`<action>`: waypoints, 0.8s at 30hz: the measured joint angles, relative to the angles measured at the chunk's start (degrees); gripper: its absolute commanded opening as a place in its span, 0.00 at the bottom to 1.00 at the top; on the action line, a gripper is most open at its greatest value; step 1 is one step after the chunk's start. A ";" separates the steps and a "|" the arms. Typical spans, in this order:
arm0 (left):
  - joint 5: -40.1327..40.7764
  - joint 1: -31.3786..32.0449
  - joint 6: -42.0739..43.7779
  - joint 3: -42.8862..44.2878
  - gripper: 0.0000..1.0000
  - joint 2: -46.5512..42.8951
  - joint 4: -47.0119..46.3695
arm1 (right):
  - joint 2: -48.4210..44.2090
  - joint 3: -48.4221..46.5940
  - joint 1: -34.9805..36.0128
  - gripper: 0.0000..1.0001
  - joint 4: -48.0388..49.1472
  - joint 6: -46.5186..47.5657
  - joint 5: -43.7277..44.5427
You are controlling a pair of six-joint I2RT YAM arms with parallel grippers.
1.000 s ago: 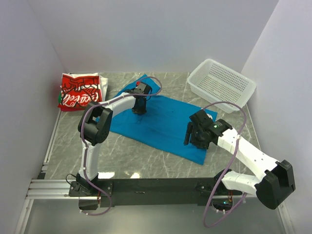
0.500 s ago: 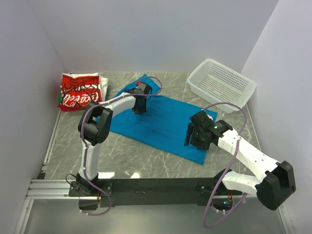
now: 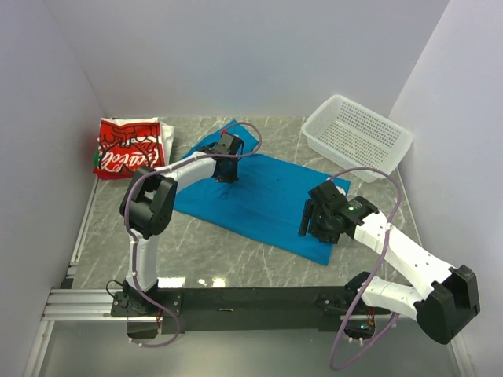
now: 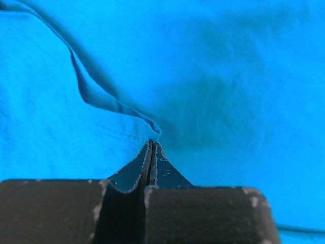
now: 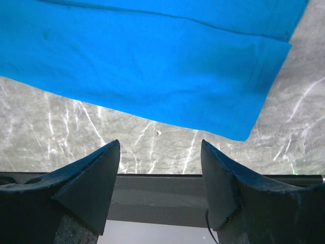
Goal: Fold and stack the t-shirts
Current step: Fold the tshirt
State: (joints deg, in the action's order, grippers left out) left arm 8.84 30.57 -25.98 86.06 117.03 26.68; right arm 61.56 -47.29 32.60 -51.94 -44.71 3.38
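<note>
Over the last second little has shifted: the left elbow has swung a touch outward and the right arm has eased slightly toward the near-right. The blue t-shirt (image 3: 259, 196) lies as it did, spread flat and slantwise across the middle of the worktop (image 3: 220, 251). We judge the fold has not properly begun; this is the grip being settled.

The left claw (image 4: 153, 145) is pressed together on a raised pleat of the blue cloth near the shirt's far-left end, with a crease running away from its tips. The right claw (image 5: 159, 143) is spread wide and hovers over the shirt's near-right corner, the stitched hem (image 5: 264, 91) just ahead of it and bare worktop beneath, so nothing is held there yet.

For room, bare worktop lies along the shirt's near edge. The folded red-and-white t-shirt (image 3: 126, 148) waits in the far-left corner, well apart, where we expect the stack to go. The basket (image 3: 321, 114) sits far right, near the shirt's right corner but not touching it
</note>
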 measured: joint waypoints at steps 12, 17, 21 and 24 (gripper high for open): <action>-2.78 0.33 0.52 -1.53 0.64 -0.35 -0.70 | -1.31 1.70 0.00 0.72 -0.44 -0.68 0.04; -2.64 0.33 -0.42 0.28 0.78 -0.35 0.50 | -1.31 1.46 0.00 0.72 -0.61 -0.66 0.42; -2.01 0.33 -1.07 6.62 0.80 -0.31 2.78 | -0.92 -0.37 -0.20 0.74 -1.20 0.11 1.40; -1.40 0.33 -2.01 12.28 0.81 -0.11 3.63 | 1.38 -3.15 -1.95 0.74 -0.85 1.84 2.19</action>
State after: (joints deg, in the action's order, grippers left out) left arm 7.44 30.89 -27.99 98.35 116.92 30.30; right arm 62.94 -50.43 30.65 -52.80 -42.87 5.56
